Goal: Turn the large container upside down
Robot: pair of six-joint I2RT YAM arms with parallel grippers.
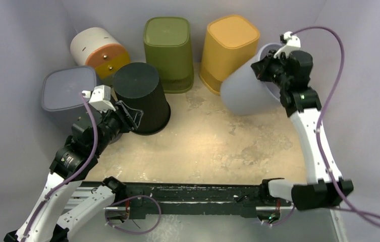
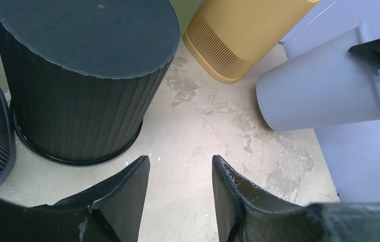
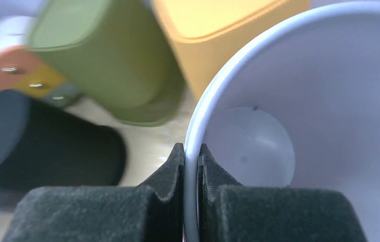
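R gripper point(image 3: 192, 151) is clenched on the rim of the large container point(image 1: 246, 93), one finger inside, one outside. Container is just right of the yellow bin point(image 1: 228, 50), tipped, long axis slanting: mouth up at R gripper, base down-left toward the counter point(image 1: 213, 151). L gripper point(image 2: 180, 166) is released, holding nothing, well left of the yellow bin, so the flip is prob. R arm's job.
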